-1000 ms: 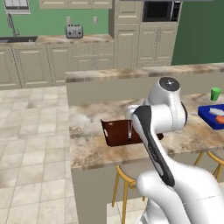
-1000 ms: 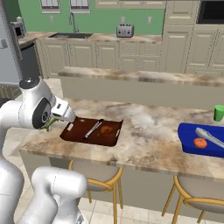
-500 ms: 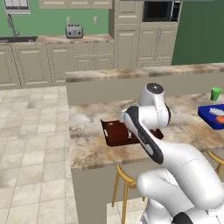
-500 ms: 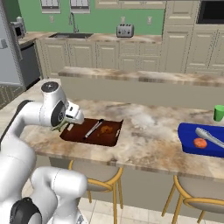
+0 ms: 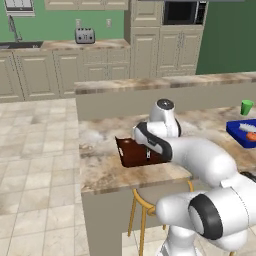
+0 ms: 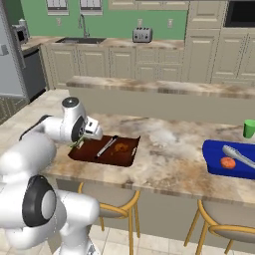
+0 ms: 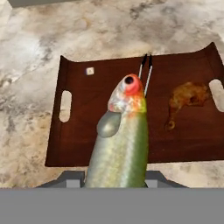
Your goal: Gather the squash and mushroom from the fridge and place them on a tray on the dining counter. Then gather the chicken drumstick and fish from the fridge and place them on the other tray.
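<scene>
A: Where was the fish (image 7: 124, 144) at that moment?

B: In the gripper (image 7: 114, 177), which was pinching it near the tail end. In the hand view the fish ran up from the bottom, its reddish head pointing away from the hand, and it hung above the other tray (image 7: 87, 144) rather than lying in it.

A: And that tray?

B: It sat on the dining counter's worktop (image 6: 164, 154), near the end close to the robot. From the right base view the dark brown tray (image 6: 82, 154) lay just beside the hand, and the gripper (image 6: 78, 143) was at its far left part. In the left base view the arm covered most of the tray (image 5: 131, 155), with the gripper (image 5: 148, 152) low over it.

A: Anything already in it?

B: Yes. The chicken drumstick (image 7: 186, 100) lay in the right half as the hand camera saw it, and a pair of thin metal tongs (image 7: 146, 74) lay near the middle, pointing toward the far rim. A small pale cube (image 7: 90, 71) rested near the far left corner.

A: What about the blue tray?

B: The tray (image 6: 216, 162) stood well apart, further along the same worktop. It held an orange-red round thing (image 6: 228, 163) and a long silver-grey piece (image 6: 239, 156) I couldn't name. A green cup (image 6: 248, 128) stood just behind it.
</scene>
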